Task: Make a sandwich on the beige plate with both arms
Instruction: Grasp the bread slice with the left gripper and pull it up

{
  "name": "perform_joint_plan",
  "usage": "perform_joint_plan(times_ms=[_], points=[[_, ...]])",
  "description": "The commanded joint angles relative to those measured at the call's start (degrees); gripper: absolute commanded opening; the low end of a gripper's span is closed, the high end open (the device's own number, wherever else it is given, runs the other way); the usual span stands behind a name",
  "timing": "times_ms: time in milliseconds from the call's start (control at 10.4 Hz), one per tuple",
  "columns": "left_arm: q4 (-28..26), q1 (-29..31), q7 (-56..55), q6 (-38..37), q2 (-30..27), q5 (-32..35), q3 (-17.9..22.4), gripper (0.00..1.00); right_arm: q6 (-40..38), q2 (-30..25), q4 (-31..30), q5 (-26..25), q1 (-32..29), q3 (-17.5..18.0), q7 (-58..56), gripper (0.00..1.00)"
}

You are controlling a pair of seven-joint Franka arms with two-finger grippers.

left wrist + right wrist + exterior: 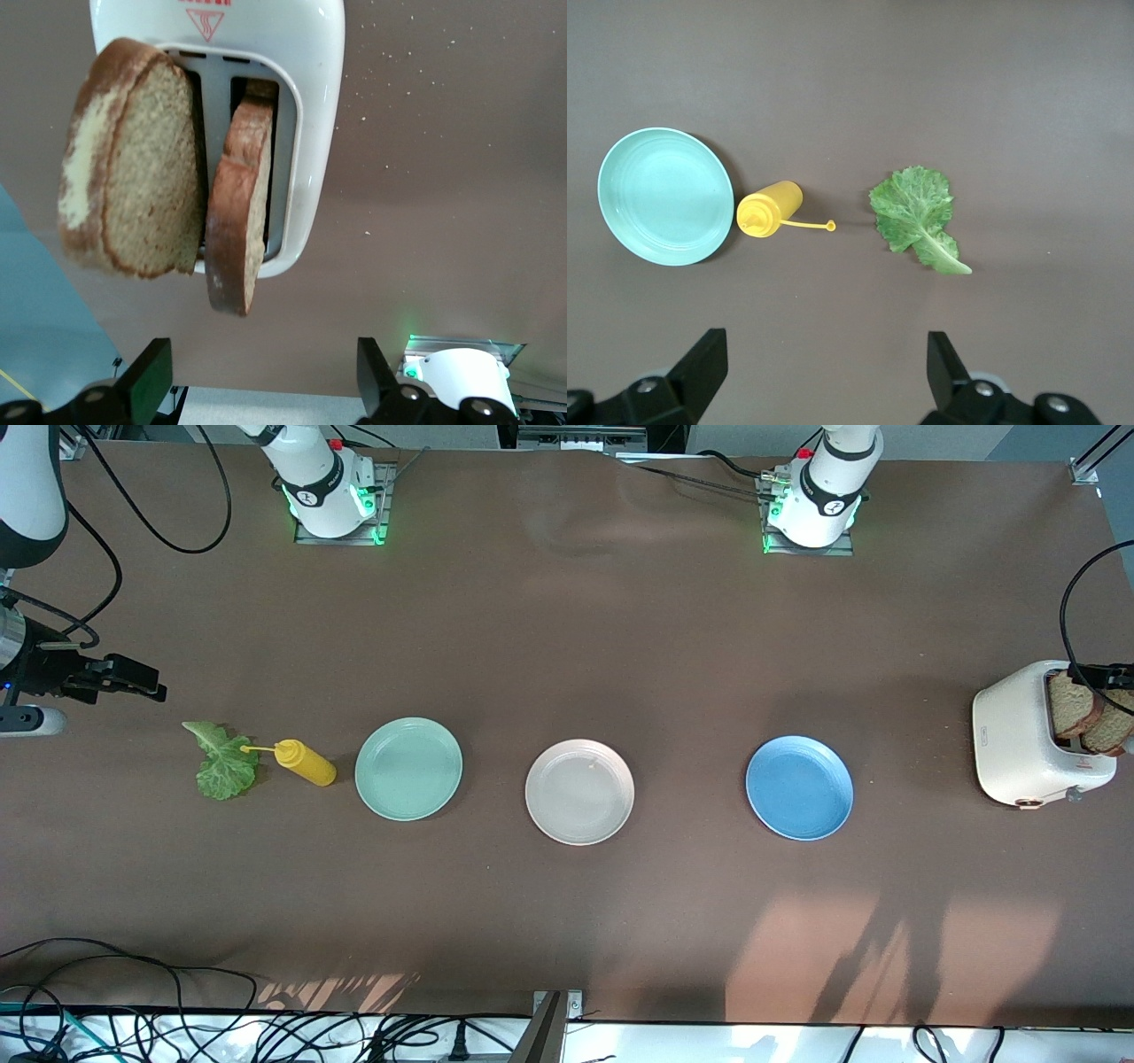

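1. Beige plate (pixel 579 791): empty, middle of the tabletop (pixel 567 921), between mint-green plate (pixel 408 768) and blue plate (pixel 799 786).
2. Bread slices (pixel 133 208): two, standing in the white toaster (pixel 1019 737) at the left arm's end.
3. Left gripper (pixel 257 372): over the toaster, fingers wide, holding nothing. Advice: centre on one slice, close on the crust, lift straight.
4. Right gripper (pixel 824 372): waiting near the lettuce leaf (pixel 917 217) and mustard bottle (pixel 769 209), fingers wide, empty.

You're in a robot lab: arm bases (pixel 332 491) bolted to a brown table (pixel 567 921), loose cables (pixel 177 1027) along its edge.
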Motion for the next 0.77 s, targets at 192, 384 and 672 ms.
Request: perform_joint_plan(times_ms=[192,384,672], points=[[0.26,0.75,1.16,4.18,2.83,1.90,-0.54,0.88,-0.82,0.31,1.13,0.97,-0.42,0.19,-0.29,1.00],[0.26,0.75,1.16,4.36,3.54,1.99,-0.54,0.78,-0.82,0.31,1.13,1.05,-0.42,0.19,-0.20,1.00],[0.26,0.66,1.16,4.19,3.54,2.07,-0.54,0.25,-0.82,0.31,1.13,0.97,-0.42,0.19,-0.29,1.00]])
